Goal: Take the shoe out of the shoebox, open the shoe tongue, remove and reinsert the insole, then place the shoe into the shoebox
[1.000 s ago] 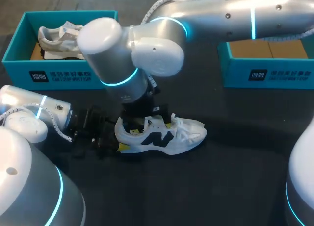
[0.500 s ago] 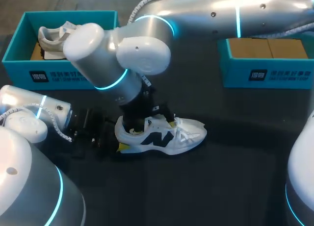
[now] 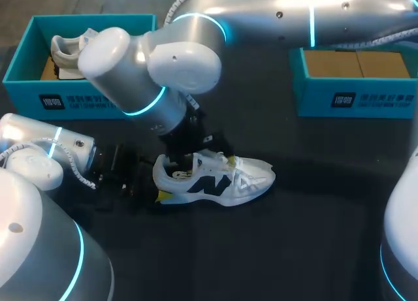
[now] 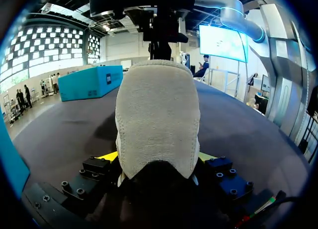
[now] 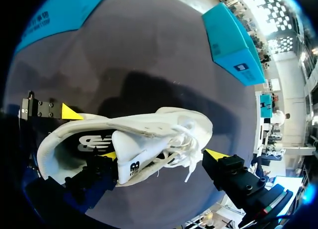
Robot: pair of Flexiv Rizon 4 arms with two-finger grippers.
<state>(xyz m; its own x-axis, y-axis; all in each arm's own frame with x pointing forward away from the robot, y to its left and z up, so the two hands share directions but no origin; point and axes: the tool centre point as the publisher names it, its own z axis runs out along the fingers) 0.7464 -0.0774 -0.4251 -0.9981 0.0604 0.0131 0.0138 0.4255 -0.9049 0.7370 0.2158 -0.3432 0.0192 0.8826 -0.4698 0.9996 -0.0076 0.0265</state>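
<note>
Dark matting covers the table [image 3: 313, 236], and nearest the robot's side of it my left arm [image 3: 46, 151] lies low, coming in from the left. The left gripper [image 4: 156, 159] is closed on the heel of the white shoe [image 3: 225, 183]; in the left wrist view a yellow tip presses each side of the padded heel. The shoe rests on its sole near the middle of the table, toe pointing to my right. Just beyond the heel my right arm [image 3: 196, 53] comes down from the far right, reaching past the middle, and sets the right gripper [image 5: 163, 155] over the shoe's opening. Its jaws stand wide apart: one yellow tip is down inside the opening beside the raised tongue [image 5: 130, 157], the other is outside the laces and not touching them, so it grips nothing. The insole [image 5: 89, 142] lies inside the shoe. At the far edge stand the left shoebox [image 3: 78, 92], with a second shoe [image 3: 75, 49] in it, and, well apart, the right shoebox [image 3: 366, 95].
</note>
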